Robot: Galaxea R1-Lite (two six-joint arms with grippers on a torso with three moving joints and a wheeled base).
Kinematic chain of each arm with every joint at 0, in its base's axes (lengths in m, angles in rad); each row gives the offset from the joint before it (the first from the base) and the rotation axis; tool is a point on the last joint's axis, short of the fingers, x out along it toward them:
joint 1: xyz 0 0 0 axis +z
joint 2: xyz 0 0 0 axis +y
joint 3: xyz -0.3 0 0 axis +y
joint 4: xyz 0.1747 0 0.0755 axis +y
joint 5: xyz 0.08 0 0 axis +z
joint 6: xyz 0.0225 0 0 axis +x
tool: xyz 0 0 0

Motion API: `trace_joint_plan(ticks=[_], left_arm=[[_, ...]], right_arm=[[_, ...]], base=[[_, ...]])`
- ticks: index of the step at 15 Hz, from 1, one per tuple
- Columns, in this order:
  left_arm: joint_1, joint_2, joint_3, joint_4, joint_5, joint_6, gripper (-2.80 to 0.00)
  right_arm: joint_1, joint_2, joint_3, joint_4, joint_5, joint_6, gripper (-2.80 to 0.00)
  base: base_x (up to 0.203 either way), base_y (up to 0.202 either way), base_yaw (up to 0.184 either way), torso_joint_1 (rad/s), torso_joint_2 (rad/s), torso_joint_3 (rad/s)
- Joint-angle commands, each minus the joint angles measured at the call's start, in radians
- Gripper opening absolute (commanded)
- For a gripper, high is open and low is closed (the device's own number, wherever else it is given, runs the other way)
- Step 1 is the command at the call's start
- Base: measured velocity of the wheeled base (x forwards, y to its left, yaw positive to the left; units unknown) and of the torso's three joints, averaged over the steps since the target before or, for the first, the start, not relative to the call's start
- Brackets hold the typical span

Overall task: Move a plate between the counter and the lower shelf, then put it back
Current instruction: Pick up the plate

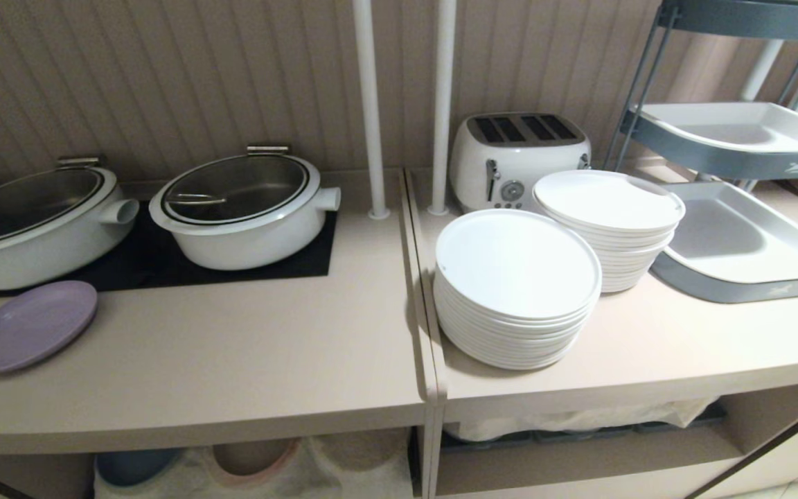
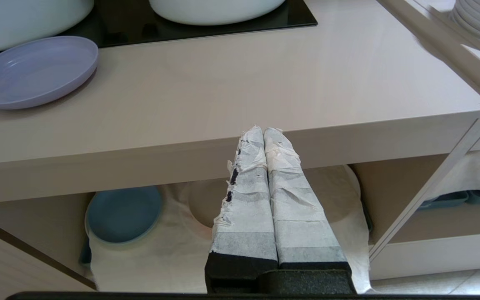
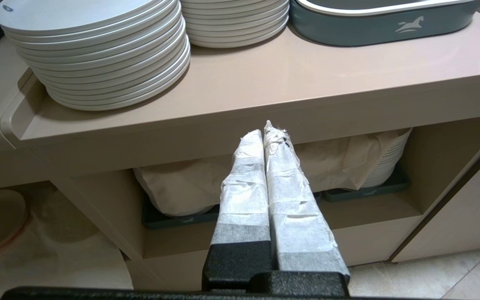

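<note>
With my left pincer [image 2: 263,132] closed tight and empty, I should open it wide, then slide under the plate [image 2: 31,71] rim at the desk [image 2: 240,83] edge.

bare counter [image 1: 246,346] beside plate [image 1: 28,324], pots [image 1: 240,208] behind, white stacks [image 1: 517,291] rightward

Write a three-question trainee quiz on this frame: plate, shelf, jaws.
1. True or false: the lavender plate lies on the counter in front of a white pot.
2. What lies on the cloth in the lower shelf? A) a blue plate B) a toaster C) a pot
3. Fill in: the jaws of the left gripper and the right gripper are both ____.

Key: 1 true; 2 A; 3 shut.
</note>
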State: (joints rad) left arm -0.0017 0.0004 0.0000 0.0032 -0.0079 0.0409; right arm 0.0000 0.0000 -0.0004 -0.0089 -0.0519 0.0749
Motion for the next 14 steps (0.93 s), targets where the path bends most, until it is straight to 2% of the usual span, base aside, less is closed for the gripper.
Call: trace_joint_plan(ticks=[1,14], left_arm=[[0.000,0.000,0.000,0.000,0.000,0.001,-2.80],[0.000,0.000,0.000,0.000,0.000,0.001,-2.80]], right_arm=[[0.001,0.000,0.000,0.000,0.000,0.000,-2.80],[0.001,0.000,0.000,0.000,0.000,0.003,-2.80]], base=[[0.000,0.000,0.000,0.000,0.00,0.000],[0.000,0.000,0.000,0.000,0.00,0.000]])
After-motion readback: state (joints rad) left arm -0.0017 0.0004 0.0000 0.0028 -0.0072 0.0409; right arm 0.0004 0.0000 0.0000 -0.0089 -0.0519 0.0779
